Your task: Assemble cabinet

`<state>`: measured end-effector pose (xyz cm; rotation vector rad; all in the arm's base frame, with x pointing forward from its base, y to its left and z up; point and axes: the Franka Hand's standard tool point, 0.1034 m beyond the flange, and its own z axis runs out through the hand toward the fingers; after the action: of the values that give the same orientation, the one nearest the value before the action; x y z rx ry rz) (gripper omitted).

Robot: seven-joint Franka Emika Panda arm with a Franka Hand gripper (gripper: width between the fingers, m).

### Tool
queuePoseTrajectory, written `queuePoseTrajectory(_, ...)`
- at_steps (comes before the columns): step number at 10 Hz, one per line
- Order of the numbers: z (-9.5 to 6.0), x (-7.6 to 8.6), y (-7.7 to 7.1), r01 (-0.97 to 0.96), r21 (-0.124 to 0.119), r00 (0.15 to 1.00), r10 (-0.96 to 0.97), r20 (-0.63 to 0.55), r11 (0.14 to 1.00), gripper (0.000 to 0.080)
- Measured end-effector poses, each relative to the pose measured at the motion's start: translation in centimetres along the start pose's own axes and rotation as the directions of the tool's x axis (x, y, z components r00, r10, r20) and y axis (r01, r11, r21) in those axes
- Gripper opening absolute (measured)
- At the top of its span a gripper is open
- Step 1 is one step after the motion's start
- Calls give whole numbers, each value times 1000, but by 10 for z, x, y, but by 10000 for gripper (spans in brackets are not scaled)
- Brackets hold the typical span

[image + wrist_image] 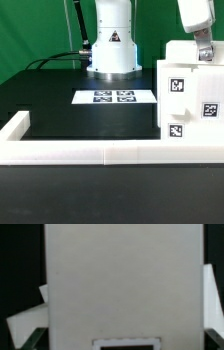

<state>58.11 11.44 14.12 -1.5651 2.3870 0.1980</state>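
Observation:
The cabinet (pixel 190 100) is a white boxy unit with black-and-white tags on its front. It stands at the exterior view's right, against the low white border wall. My gripper (pixel 203 52) comes down from above onto its top right part. In the wrist view a white panel of the cabinet (pixel 122 280) fills the picture, with a tag (pixel 125 344) at its near end. My gripper (pixel 125 341) straddles this panel. Its dark fingers (pixel 36 339) sit at the panel's two sides and are opening.
The marker board (pixel 113 97) lies flat on the black table in front of the arm's white base (pixel 111 50). The low white border wall (pixel 80 150) runs along the near edge and up the exterior view's left side.

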Motion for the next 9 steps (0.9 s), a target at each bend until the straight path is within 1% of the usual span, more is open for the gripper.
queuePoseTrajectory(1,0,-1,1,7,0,1000,-7,0,1000,570)
queuePoseTrajectory(2,0,-1,0,22,0,1000,-22,1,1000,729)
queuePoseTrajectory(3,-4,-1,-2,48,5,999,-48,9,999,729)
queuePoseTrajectory(4,-11,-4,-4,55,15,998,-56,23,998,787)
queuePoseTrajectory(7,-33,-16,-12,67,50,996,-69,54,997,796)
queuePoseTrajectory(8,-36,-19,-13,56,56,996,-60,61,997,797)
queuePoseTrajectory(9,-36,-20,-14,53,56,996,-57,67,997,797)
